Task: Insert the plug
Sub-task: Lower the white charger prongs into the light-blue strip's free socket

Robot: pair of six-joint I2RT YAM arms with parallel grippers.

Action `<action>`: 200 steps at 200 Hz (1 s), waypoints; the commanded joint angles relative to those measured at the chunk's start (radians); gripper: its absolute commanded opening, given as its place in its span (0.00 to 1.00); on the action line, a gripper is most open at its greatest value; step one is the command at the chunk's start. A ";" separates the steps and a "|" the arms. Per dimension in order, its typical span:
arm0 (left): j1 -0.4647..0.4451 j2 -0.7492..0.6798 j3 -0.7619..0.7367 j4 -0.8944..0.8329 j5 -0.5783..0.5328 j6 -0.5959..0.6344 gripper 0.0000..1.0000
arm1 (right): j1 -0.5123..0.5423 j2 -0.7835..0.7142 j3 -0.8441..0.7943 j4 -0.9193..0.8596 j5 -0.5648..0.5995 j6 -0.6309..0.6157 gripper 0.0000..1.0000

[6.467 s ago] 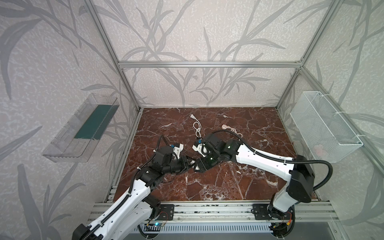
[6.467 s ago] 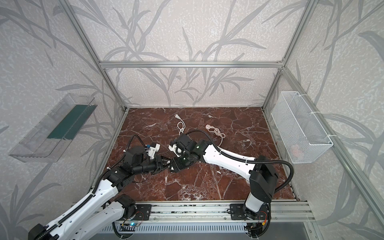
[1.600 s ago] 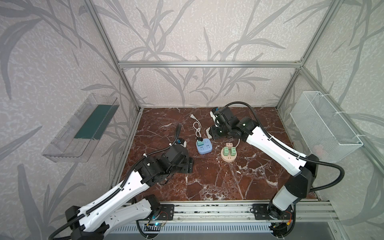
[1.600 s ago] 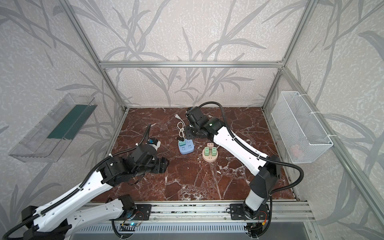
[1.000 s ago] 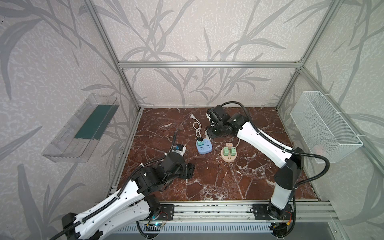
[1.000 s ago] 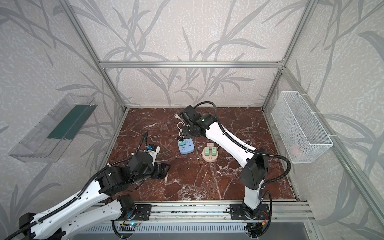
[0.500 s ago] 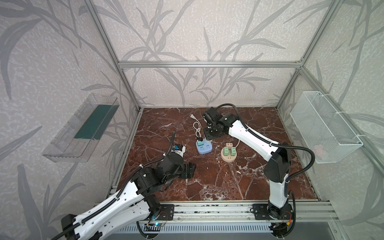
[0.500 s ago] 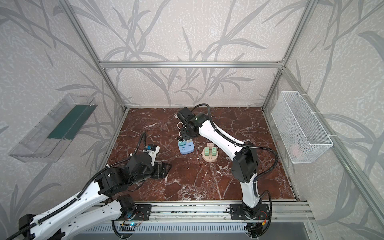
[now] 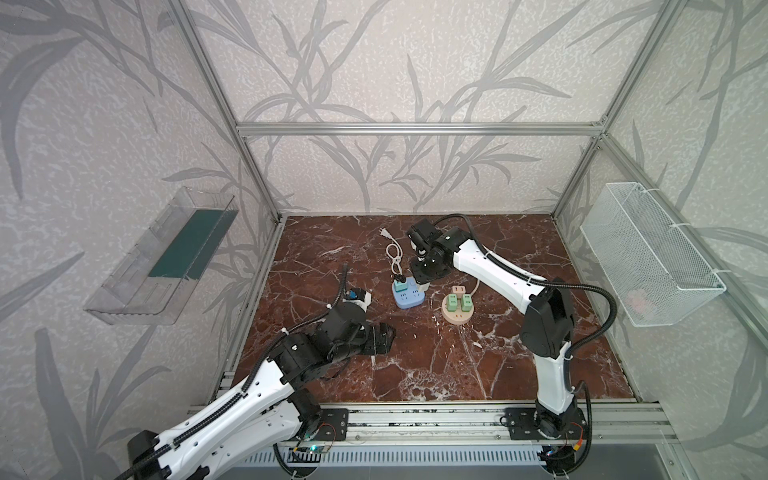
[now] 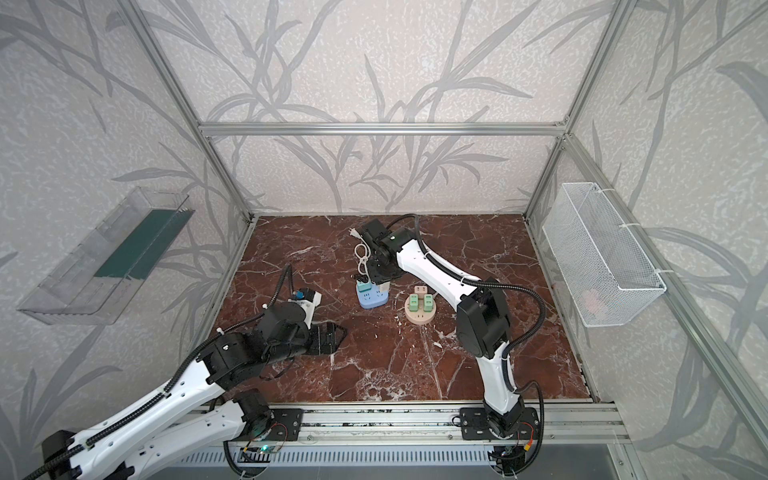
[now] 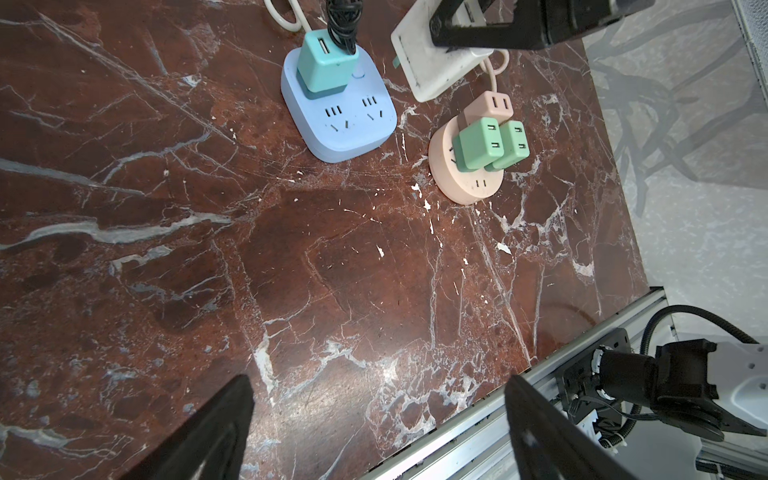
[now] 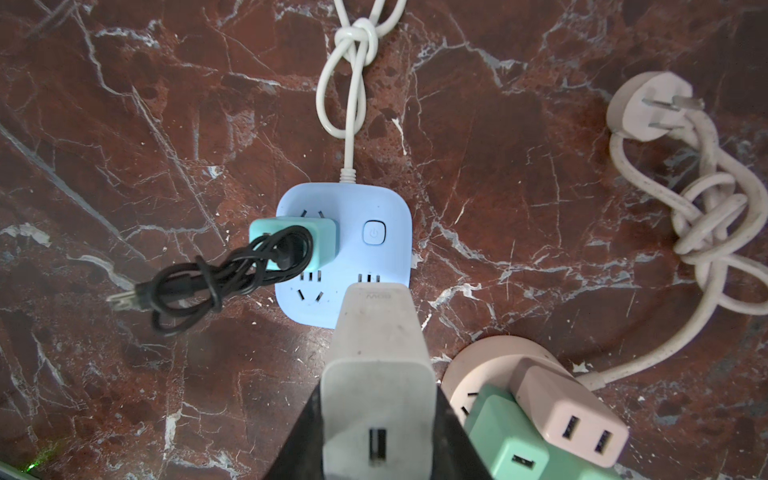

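A white plug (image 12: 378, 374) sits between the jaws of my right gripper (image 12: 378, 436), which is shut on it. In both top views the plug (image 9: 424, 286) hangs over the right far corner of the blue power strip (image 9: 409, 296). In the right wrist view its far end covers the strip's edge (image 12: 386, 212) by a two-slot socket. A teal charger (image 12: 324, 241) with a black cable (image 12: 199, 286) is plugged into the strip. My left gripper (image 9: 384, 338) is open and empty, well above the floor, left of and nearer than the strip (image 11: 345, 124).
A pink round socket (image 9: 457, 309) carrying two green chargers and a pink one stands just right of the blue strip. Its cord and plug (image 12: 648, 108) lie coiled behind. A knotted white cord (image 9: 394, 255) trails back. A wire basket (image 9: 648, 253) hangs on the right wall, and a clear tray (image 9: 166, 257) on the left wall.
The right arm's elbow has swung in toward the middle, while its gripper with the white plug moved well back to over the blue strip. The left gripper has hardly moved.
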 commanded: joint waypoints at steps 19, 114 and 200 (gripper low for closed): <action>0.026 -0.008 -0.006 0.013 0.023 -0.014 0.92 | -0.012 0.027 -0.035 0.032 -0.043 0.007 0.00; 0.037 -0.006 0.002 0.011 0.036 -0.010 0.92 | -0.014 0.069 -0.056 0.068 -0.078 0.014 0.00; 0.051 -0.007 -0.011 0.018 0.046 -0.008 0.92 | -0.016 0.080 -0.053 0.064 -0.084 0.016 0.00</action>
